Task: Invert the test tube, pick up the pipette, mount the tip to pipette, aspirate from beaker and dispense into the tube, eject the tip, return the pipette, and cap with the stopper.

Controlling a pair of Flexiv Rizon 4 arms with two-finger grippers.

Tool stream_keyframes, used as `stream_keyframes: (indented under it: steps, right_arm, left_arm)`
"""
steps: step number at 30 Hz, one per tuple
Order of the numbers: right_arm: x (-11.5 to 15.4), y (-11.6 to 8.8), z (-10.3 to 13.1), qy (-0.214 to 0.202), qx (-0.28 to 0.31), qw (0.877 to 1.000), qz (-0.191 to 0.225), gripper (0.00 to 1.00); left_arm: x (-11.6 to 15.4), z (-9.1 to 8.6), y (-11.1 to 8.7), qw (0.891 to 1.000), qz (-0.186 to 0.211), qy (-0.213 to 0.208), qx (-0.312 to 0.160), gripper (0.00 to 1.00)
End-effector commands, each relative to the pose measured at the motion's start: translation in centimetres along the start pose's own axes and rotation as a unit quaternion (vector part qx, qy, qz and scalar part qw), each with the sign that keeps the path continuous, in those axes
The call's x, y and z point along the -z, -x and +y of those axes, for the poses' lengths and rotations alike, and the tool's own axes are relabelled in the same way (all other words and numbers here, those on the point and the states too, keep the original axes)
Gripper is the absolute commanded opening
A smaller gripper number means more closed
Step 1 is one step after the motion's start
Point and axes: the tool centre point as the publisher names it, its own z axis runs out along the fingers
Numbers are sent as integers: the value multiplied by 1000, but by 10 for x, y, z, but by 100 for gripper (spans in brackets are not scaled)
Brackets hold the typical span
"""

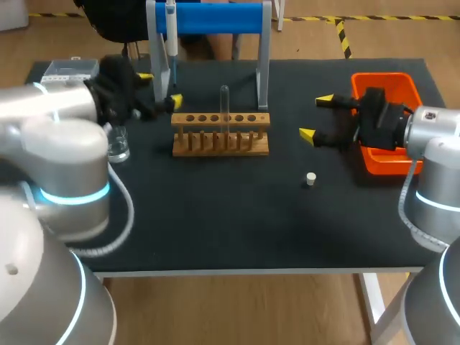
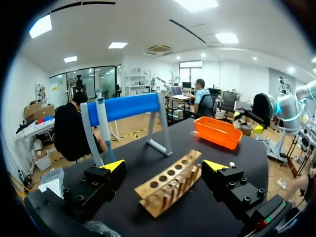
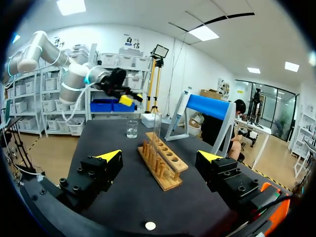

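Blue stand (image 1: 215, 18) holds the pipette (image 1: 171, 39) just ahead of your left gripper (image 1: 161, 88), whose fingers are wide apart. Get it right between them, then squeeze softly.

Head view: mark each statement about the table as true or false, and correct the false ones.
1. The test tube stands upright in the wooden rack. True.
2. The stopper sits in the tube's mouth. False: it lies on the table, apart from the rack.
3. The right gripper holds the pipette. False: the gripper is open and empty, and the pipette hangs on the blue stand.
4. The beaker stands on the table, apart from the rack. True.
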Motion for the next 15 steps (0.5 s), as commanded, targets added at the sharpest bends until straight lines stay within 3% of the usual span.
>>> stream_keyframes:
  steps: [1, 5, 15]
  right_arm:
    - [-1, -1, 0, -1, 0, 1000, -1, 100]
    - [-1, -1, 0, -1, 0, 1000, -1, 100]
    - [-1, -1, 0, -1, 0, 1000, -1, 100]
  left_arm:
    - [2, 21, -36, 999, -20, -44, -8, 100]
    - [2, 29, -46, 999, -16, -42, -10, 100]
    - [5, 36, -45, 999, -20, -35, -13, 100]
